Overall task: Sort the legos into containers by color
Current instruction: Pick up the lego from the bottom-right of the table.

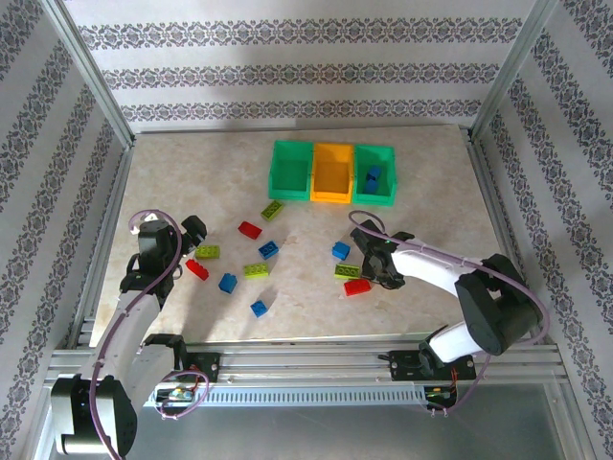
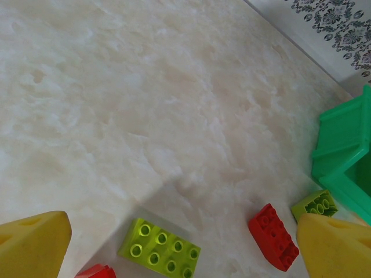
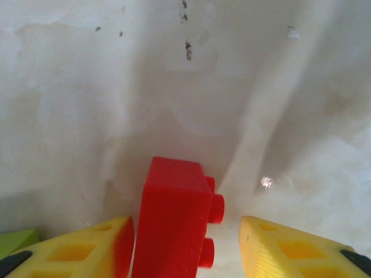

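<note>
Red lego (image 3: 173, 223) on edge, studs sideways

Two slim robot arms, alike in build. The left arm (image 1: 126, 311) and right arm (image 1: 431, 268) have smooth white links joined by bulky, rounded black joints. A thin lilac cable (image 1: 136, 218) loops along each arm. The left hand (image 1: 194, 232) and right hand (image 1: 366, 276) are black, each ending in two wedge-shaped yellow fingers (image 3: 290, 252) with square hollows.
</note>
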{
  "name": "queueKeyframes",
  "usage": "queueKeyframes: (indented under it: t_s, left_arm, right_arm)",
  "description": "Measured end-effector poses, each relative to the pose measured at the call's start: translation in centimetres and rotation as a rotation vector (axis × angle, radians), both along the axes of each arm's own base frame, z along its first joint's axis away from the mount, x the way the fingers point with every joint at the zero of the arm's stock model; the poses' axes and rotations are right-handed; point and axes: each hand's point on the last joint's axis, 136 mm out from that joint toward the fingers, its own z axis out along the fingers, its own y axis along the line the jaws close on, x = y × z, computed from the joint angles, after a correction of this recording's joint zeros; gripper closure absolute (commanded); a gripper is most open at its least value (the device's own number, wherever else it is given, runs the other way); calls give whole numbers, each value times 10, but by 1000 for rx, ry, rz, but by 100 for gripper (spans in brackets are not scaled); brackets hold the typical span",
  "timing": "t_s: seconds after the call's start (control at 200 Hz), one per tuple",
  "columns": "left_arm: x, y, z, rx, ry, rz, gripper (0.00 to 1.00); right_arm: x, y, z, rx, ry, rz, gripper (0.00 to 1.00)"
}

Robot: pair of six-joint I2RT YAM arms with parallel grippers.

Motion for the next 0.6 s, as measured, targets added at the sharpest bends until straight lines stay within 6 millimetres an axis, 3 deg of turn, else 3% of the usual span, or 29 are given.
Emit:
queueKeyframes:
  t_s: [0.6]
  left_arm:
    - [0, 0, -6, 0, 21, 0, 0]
  right_arm:
    - [13, 8, -2, -9, 36, 46, 82]
